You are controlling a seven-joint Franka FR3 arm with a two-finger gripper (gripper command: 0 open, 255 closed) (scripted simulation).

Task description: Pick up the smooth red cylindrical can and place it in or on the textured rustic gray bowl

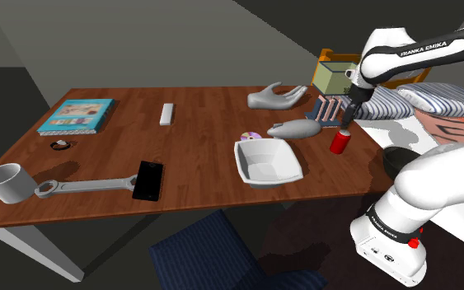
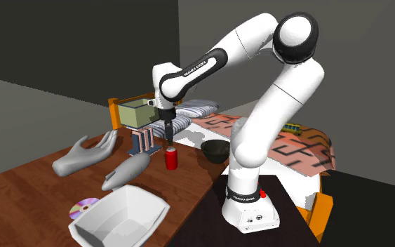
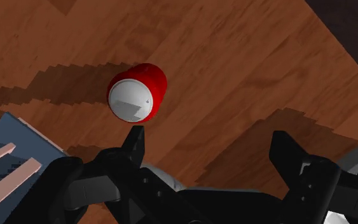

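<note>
My hand (image 3: 206, 137) hangs open above the can (image 3: 138, 95), which stands upright on the table (image 3: 234, 57) near its edge. It sits off toward one finger; I should centre it before descending.

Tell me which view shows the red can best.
The wrist view: the red can sits close and unblocked, pale lid and red side plain. The second exterior view shows the can upright, farther off; the shoulder view shows the can likewise.
</note>
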